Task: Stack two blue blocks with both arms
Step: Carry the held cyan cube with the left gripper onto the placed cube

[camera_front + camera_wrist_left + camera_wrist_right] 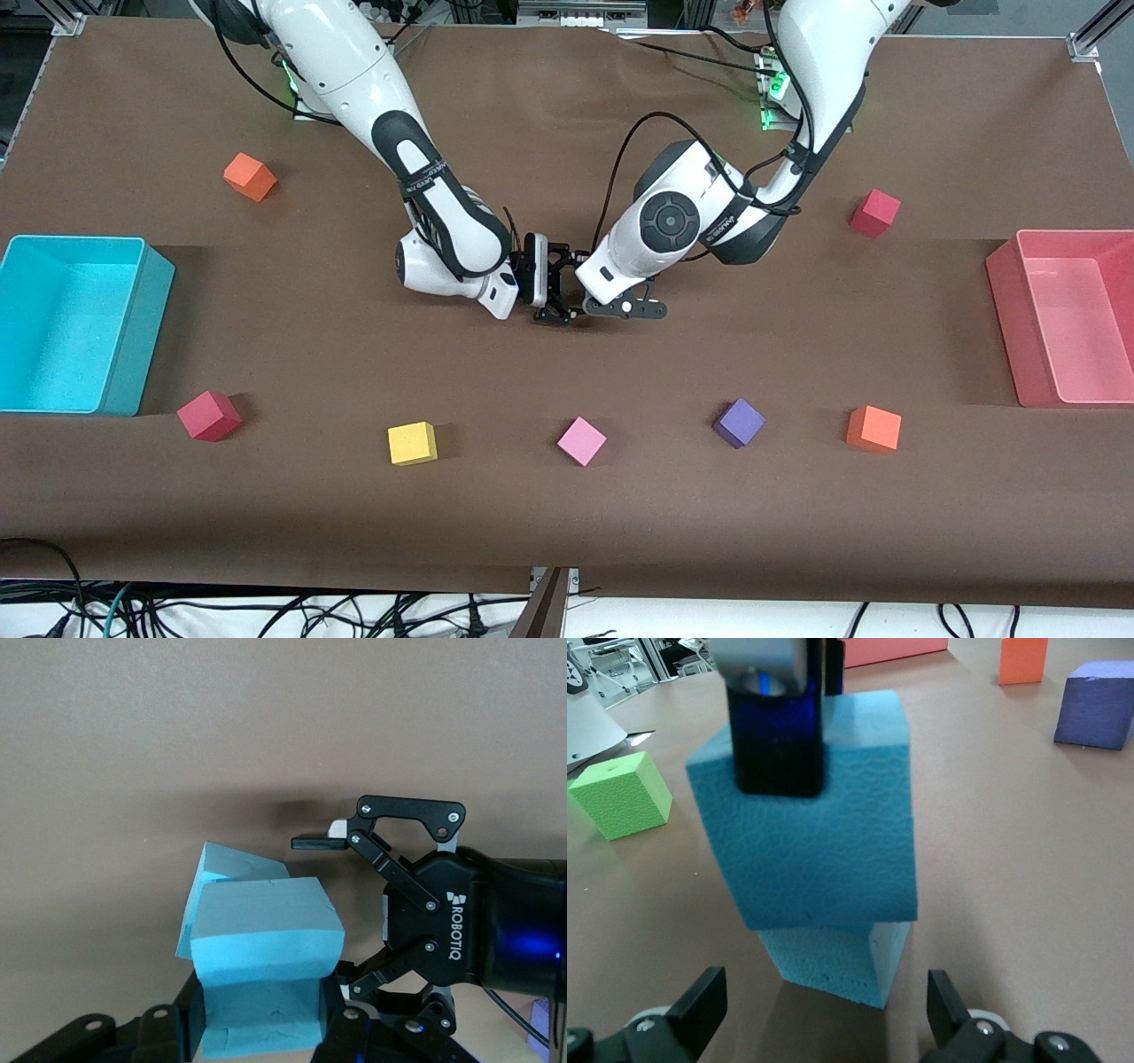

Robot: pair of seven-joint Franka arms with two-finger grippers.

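Mid-table now, both arms in close. Left tool (266, 1036) clamped on the upper blue block (266, 948), holding it right on top of the lower blue block (232, 875), turned a little out of line with it. Seen from the right wrist, upper blue block (811, 815) pinched by a dark finger (780, 735), lower blue block (833, 966) resting on the table (1028, 904) beneath. Right tool (824, 1010) spread wide, gripping nothing, waiting just beside the stack with a finger to either side. In the front view, stack hidden under the two wrists; left tool (595, 306) and right tool (554, 315) nearly touching.

Around the table (567, 514): row nearer the camera of red cube (209, 415), yellow cube (413, 443), pink cube (582, 440), purple cube (739, 422), orange cube (873, 428). Cyan bin (133, 354) at the right arm's end, pink bin (1019, 337) at the left arm's end. Green cube (620, 793) near the stack.
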